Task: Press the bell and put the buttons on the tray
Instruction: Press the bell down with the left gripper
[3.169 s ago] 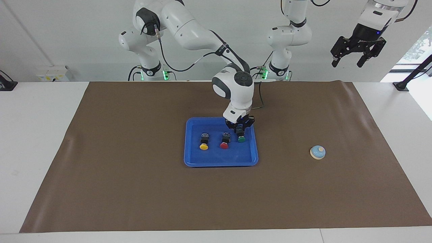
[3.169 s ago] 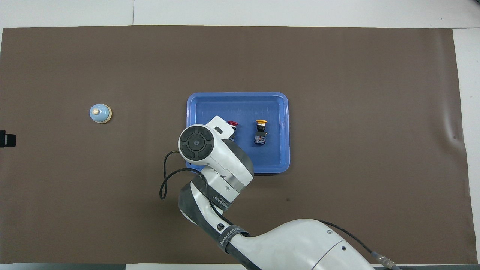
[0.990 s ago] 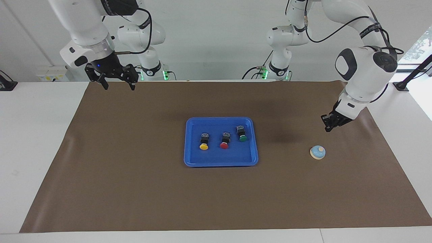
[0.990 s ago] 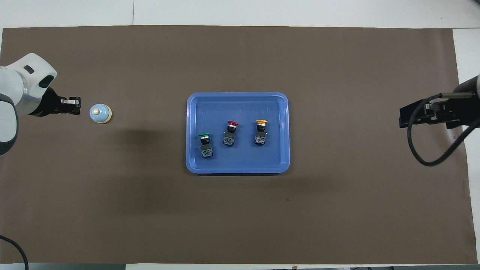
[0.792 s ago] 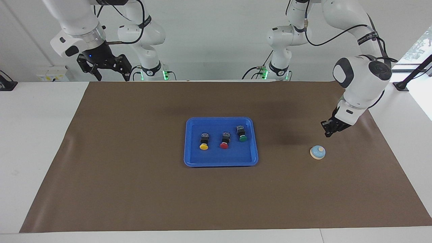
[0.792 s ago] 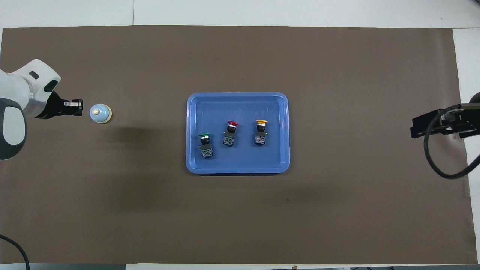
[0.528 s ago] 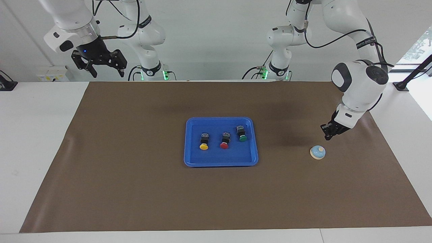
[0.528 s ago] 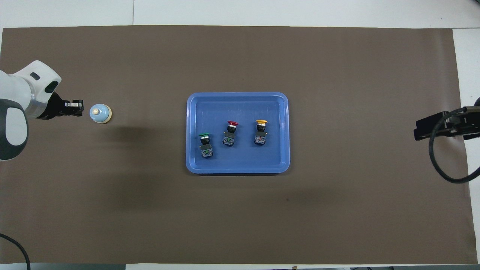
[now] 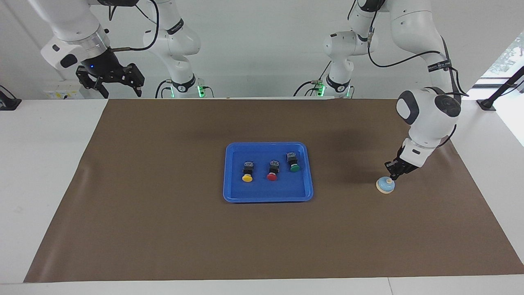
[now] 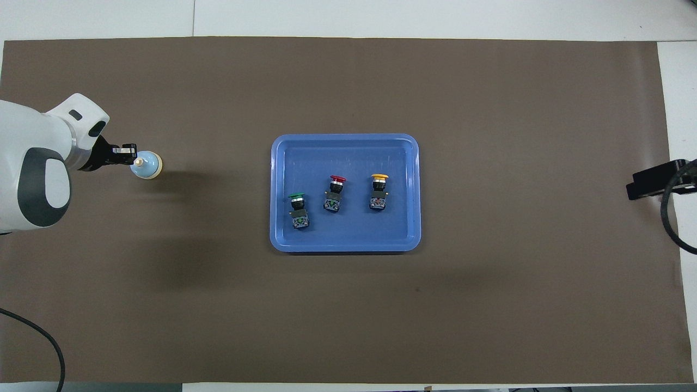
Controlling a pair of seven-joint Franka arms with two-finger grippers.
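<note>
**A:** What changed over the last half second?

**B:** The left gripper [image 9: 391, 175] has dropped from above the mat to the bell [image 9: 385, 185]; in the facing view its tip meets the knob. The right gripper [image 9: 109, 80] has drifted higher and farther toward its own end of the table.

**A:** Take me through the scene, biggest first.

**B:** A brown mat [image 9: 172, 229] covers most of the white table [image 9: 45, 164]. At its middle lies the tray [image 9: 268, 197], flat, bright blue, rectangular with rounded corners and a raised rim. The bell sits well apart from it, toward the left arm's end: a small dome, light blue on top, with a cream base rim (the tan knob shows best from overhead). Smallest are the three buttons, all on the tray, lying on their sides, black bodies toward the robots: the yellow button [image 9: 247, 171], the red button [image 9: 272, 170] beside it, and the green button [image 9: 292, 162] a little nearer the robots.

**A:** And the grippers?

**B:** The left one's fingers are drawn together into a narrow tip, holding nothing. The right one hangs over the mat's end edge with fingers spread wide, empty.
</note>
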